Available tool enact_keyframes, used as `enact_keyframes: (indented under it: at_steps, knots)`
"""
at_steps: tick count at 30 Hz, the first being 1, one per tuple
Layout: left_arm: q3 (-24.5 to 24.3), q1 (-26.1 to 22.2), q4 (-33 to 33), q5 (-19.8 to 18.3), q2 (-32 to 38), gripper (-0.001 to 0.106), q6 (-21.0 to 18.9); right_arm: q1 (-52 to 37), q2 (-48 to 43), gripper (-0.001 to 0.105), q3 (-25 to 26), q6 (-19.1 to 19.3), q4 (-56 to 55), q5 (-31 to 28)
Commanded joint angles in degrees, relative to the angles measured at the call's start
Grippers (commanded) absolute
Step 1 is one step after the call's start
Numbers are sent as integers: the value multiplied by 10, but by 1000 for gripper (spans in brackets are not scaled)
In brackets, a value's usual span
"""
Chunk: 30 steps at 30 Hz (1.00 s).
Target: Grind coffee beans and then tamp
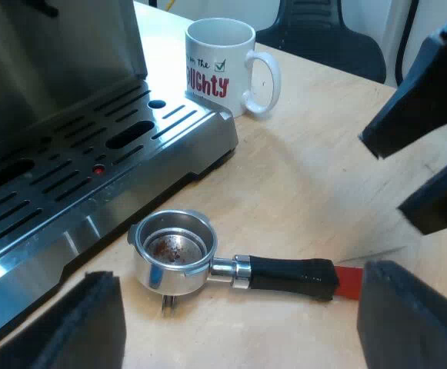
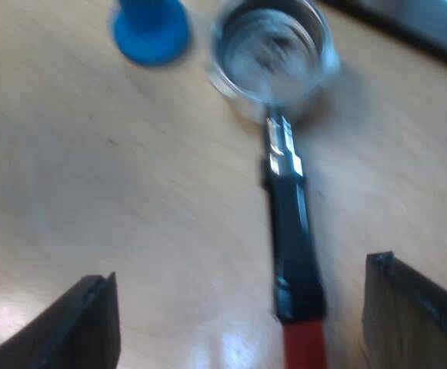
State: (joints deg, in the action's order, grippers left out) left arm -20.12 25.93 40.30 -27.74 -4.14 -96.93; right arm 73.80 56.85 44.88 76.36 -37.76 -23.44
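The metal holder [image 1: 173, 250] is laid loose on the table [image 1: 308, 154] — its handle [image 2: 294, 246] is seen between the right gripper's [image 2: 242, 273] wide-spread fingers [image 2: 92, 327], basket [image 2: 272, 54] at twelve o'clock; the left gripper [image 1: 238, 270] is spread likewise.

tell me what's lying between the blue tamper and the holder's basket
Nothing lies between them. In the right wrist view, only a strip of bare table separates the blue tamper from the basket of the metal holder.
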Motion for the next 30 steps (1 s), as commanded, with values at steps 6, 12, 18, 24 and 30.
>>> enact_keyframes:
  at_steps: [6, 12, 18, 24, 30]
  knots:
    - [0, 2, 1, 14, 3, 65, -1, 70, -43, 67, 13, 152, 104, -71]
    - [0, 2, 1, 47, 3, 65, -1, 78, -43, 67, 13, 152, 109, -80]
    - [1, 2, 1, 106, 3, 65, -1, 78, -43, 67, 13, 148, 109, -102]
    - [27, 2, -20, 108, 1, 65, -1, 78, -41, 67, 9, 133, 109, -122]
    - [53, 2, -80, 108, -3, 73, -1, 78, -41, 67, -29, 116, 143, -128]
